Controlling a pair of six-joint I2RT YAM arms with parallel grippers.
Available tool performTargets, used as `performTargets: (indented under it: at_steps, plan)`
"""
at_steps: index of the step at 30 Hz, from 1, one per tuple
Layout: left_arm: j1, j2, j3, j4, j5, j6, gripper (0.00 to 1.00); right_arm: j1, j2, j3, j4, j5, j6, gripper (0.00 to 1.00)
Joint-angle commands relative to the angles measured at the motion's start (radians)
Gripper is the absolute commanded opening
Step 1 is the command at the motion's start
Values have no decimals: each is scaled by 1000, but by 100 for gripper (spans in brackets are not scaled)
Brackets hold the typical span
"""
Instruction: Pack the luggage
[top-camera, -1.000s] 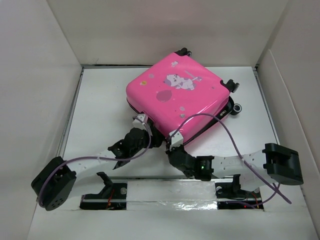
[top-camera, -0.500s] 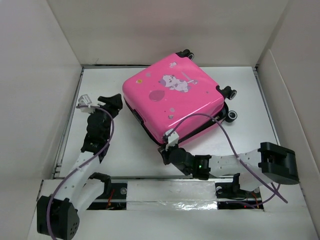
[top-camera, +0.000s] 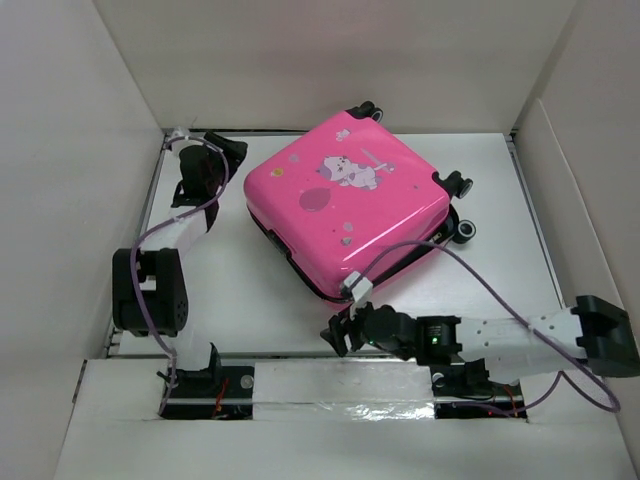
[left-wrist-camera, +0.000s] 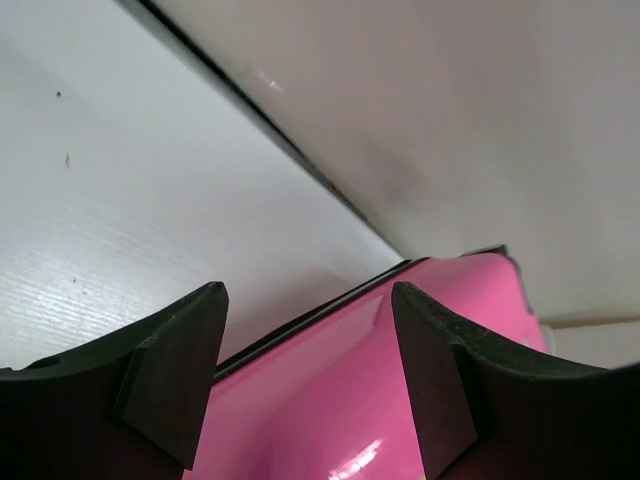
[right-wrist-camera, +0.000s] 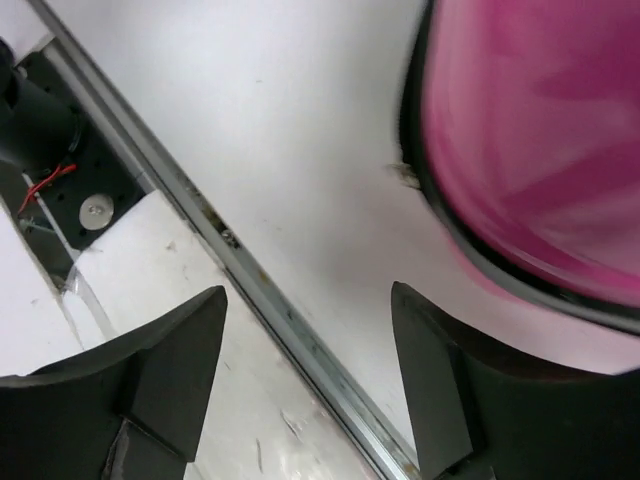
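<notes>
The luggage is a hot-pink hard-shell suitcase with a cartoon print. It lies shut and flat on the white table, turned at an angle. My left gripper is at the back left beside its far-left corner, open. In the left wrist view the pink shell shows beyond the left gripper, with nothing between the jaws. My right gripper sits low just off the suitcase's near corner, open and empty. In the right wrist view the right gripper frames bare table, with the pink shell at the upper right.
White walls close in the table on the left, back and right. A metal rail runs along the near edge by the arm bases. The suitcase's black wheels stick out on its right side. Purple cables trail along both arms.
The left arm has swung from the suitcase's near-left side to its far-left corner. The right gripper has opened and drawn back from the near corner. The suitcase has shifted slightly toward the front and left.
</notes>
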Motion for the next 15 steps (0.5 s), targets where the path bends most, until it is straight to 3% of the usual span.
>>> performTargets:
  at_steps: [1, 2, 3, 7, 10, 15]
  plan:
    - [8, 75, 105, -30, 76, 46, 63, 0, -145, 4, -210, 96, 91, 70]
    - [8, 94, 159, -45, 90, 60, 63, -44, -175, -10, -298, 140, 127, 64]
    - [8, 112, 181, -69, 99, 71, 62, -69, -230, -25, -340, 151, 198, 51]
    - [8, 184, 253, -93, 153, 106, 61, -201, -352, -122, -436, 189, 290, 32]
    - [-29, 218, 281, -94, 155, 145, 61, -322, -424, -145, -460, 223, 294, 30]
    - [-52, 267, 284, -60, 156, 159, 60, -540, -464, -167, -407, 262, 162, 38]
